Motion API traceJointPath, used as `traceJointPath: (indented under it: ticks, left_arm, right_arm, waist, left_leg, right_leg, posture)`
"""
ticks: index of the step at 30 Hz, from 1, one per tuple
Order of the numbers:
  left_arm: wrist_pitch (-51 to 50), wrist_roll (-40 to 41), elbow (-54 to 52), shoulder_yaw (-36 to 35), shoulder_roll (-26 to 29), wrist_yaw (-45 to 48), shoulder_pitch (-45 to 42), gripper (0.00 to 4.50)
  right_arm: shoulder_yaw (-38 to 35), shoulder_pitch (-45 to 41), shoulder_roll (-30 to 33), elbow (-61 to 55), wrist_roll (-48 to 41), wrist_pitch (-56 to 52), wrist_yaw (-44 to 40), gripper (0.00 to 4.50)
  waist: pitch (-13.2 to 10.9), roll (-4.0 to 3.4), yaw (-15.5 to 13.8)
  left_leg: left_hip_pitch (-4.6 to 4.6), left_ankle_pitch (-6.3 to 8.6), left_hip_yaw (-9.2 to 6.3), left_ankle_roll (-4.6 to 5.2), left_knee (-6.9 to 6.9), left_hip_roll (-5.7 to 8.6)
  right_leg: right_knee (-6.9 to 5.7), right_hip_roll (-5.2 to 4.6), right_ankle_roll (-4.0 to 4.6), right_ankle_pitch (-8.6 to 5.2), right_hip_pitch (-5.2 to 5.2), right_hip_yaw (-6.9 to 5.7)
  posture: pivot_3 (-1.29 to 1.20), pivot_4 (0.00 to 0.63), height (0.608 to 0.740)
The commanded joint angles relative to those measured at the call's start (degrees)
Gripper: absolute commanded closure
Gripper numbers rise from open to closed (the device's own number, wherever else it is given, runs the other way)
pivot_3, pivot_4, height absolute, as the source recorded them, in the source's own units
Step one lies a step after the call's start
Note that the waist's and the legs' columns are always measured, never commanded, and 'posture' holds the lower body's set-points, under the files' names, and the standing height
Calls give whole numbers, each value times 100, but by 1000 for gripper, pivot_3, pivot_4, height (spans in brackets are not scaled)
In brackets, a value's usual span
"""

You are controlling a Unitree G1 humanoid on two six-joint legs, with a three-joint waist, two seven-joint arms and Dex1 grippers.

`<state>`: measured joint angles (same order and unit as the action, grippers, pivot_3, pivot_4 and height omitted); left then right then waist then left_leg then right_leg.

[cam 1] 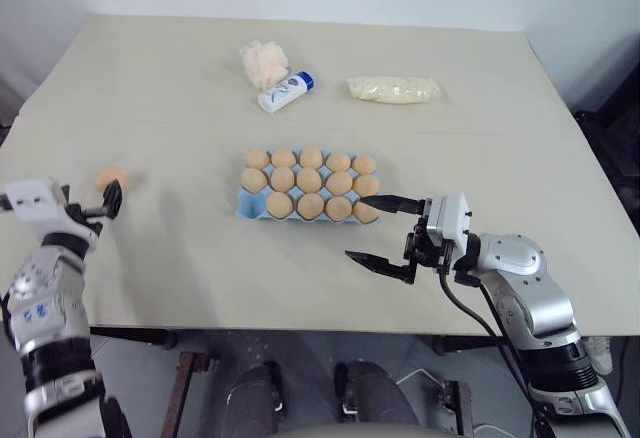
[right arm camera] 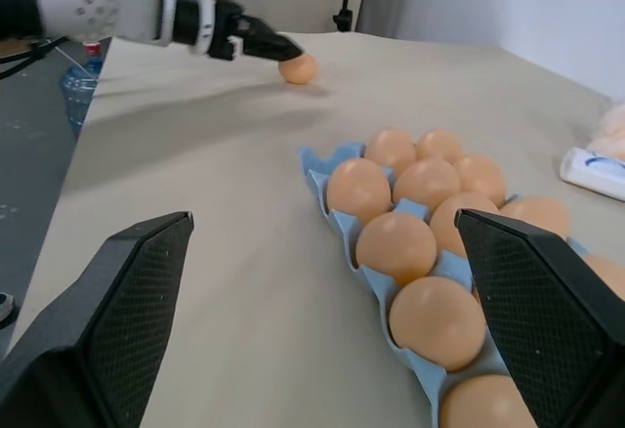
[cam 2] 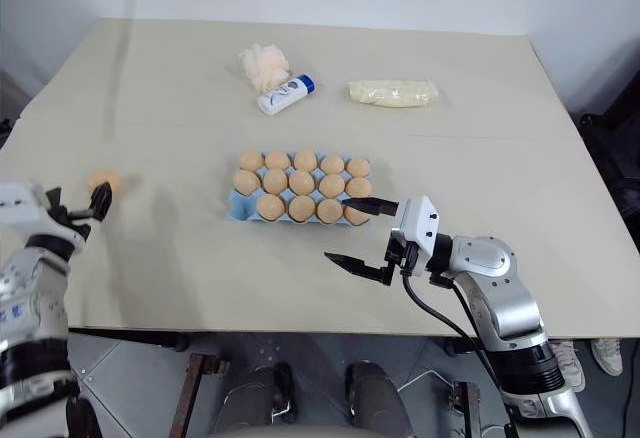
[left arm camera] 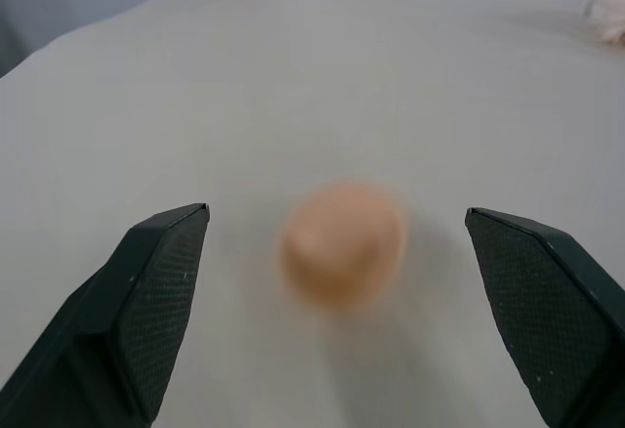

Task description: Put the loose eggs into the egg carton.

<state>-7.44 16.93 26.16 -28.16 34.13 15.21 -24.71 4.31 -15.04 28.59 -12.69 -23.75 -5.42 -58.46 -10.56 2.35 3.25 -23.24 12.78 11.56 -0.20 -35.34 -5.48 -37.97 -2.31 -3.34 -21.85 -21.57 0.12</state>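
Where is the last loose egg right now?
The loose egg lies on the table's left side, well left of the egg carton, just ahead of the open left tool.

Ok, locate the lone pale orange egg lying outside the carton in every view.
Left eye: loose orange egg far left, by left gripper.
Right eye: far left.
Left wrist: centre, between fingers.
Right wrist: upper middle.
Shared landmark: light blue egg carton.
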Motion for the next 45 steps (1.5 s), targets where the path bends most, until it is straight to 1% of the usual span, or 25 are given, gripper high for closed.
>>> traceJointPath:
  ticks: [1,7,12,15,18,21,24,27,29,31,33,35,39,44,45]
  left_arm:
    - [528,-399,871,275,320,69,-583,23]
    - [755,-535,1965,538,471,277,-1189,23]
    - [696,-595,2304,647,524,263,-1287,23]
    - [683,-568,2377,625,539,254,-1259,642]
    - [750,-487,2355,571,520,333,-1232,1603]
    - [883,-351,2109,517,482,590,-1141,2452]
    - [1026,-38,1327,596,358,1354,-896,2452]
    - [724,423,69,856,201,2247,-555,2452]
    - [431,785,-879,1185,121,2953,-293,2452]
    - [85,1010,-1416,1438,107,3387,-146,2452]
    - [-178,1142,-1652,1575,116,3657,-74,2452]
    - [-157,1014,-1711,1745,127,3784,-45,2452]
    - [-227,887,-1592,2010,-11,3872,-191,2452]
    - [-177,722,-1351,2222,-7,4081,-215,2452]
    - [-73,625,-1265,2261,-9,4075,-201,2229]
  right_arm:
    - [-57,31,-12,-187,-36,36,87,0]
    - [-114,173,28,-307,-35,11,209,0]
    - [-135,217,41,-347,-25,14,297,0]
    - [-150,226,36,-355,-32,27,337,0]
    - [-145,224,38,-354,-31,27,355,0]
    - [-133,211,35,-341,-21,26,367,0]
    - [-151,212,50,-321,-22,28,374,0]
    - [-168,213,67,-297,-24,28,374,0]
    - [-165,208,76,-287,-27,22,364,0]
    - [-158,198,77,-276,-25,19,361,0]
    - [-151,189,74,-267,-18,25,362,0]
    - [-150,184,61,-264,-2,39,383,0]
    - [-145,213,29,-278,11,37,443,0]
    - [-158,280,13,-316,83,58,581,0]
    - [-167,306,1,-340,91,63,619,0]
  waist:
    - [0,0,-2]
    - [0,0,-15]
    - [-1,2,-11]
    - [-1,2,-8]
    - [-1,3,-14]
    - [-1,3,-15]
    - [-1,2,-15]
    - [-1,2,-25]
    - [-1,3,-36]
    - [-1,2,-39]
    - [-2,2,-32]
    - [-2,0,10]
    - [-3,-1,15]
    - [-3,-1,-3]
    - [-3,-1,-3]
  left_leg:
    - [1,0,0,-1,0,-2]
    - [0,6,7,-10,0,-9]
    - [-2,7,10,-12,-5,-10]
    - [-2,7,10,-11,-16,-12]
    - [-2,7,9,-11,-24,-12]
    - [-2,6,9,-9,-29,-11]
    - [-2,5,10,-8,-31,-11]
    - [-2,6,8,-9,-31,-11]
    - [-2,5,6,-9,-32,-10]
    - [-1,5,6,-9,-34,-9]
    - [0,5,6,-9,-40,-9]
    - [1,5,7,-9,-48,-12]
    - [3,5,3,-10,-61,-18]
    - [1,11,2,-12,-61,-11]
    - [0,11,2,-9,-61,-11]
  right_leg:
    - [-2,2,0,0,-1,0]
    - [-3,12,-6,-3,-7,2]
    - [-4,14,-9,-5,-10,4]
    - [-11,15,-9,-6,-9,5]
    - [-18,13,-8,-6,-8,5]
    - [-25,11,-8,-6,-7,5]
    - [-32,10,-7,-6,-7,6]
    - [-38,9,-7,-6,-7,4]
    - [-41,10,-7,-6,-6,1]
    - [-41,10,-7,-6,-4,4]
    - [-44,12,-7,-6,-2,6]
    - [-47,17,-5,-7,-2,11]
    - [-61,20,0,-8,-3,15]
    - [-58,8,1,-8,-1,14]
    - [-57,8,1,-8,-1,14]
  posture:
    - [0,150,740]
    - [0,150,740]
    - [0,150,740]
    - [0,150,740]
    - [0,150,740]
    - [0,150,740]
    - [0,150,740]
    - [0,150,740]
    - [0,150,740]
    - [0,150,740]
    - [0,150,740]
    - [0,150,740]
    - [0,150,740]
    - [0,150,740]
    - [0,150,740]
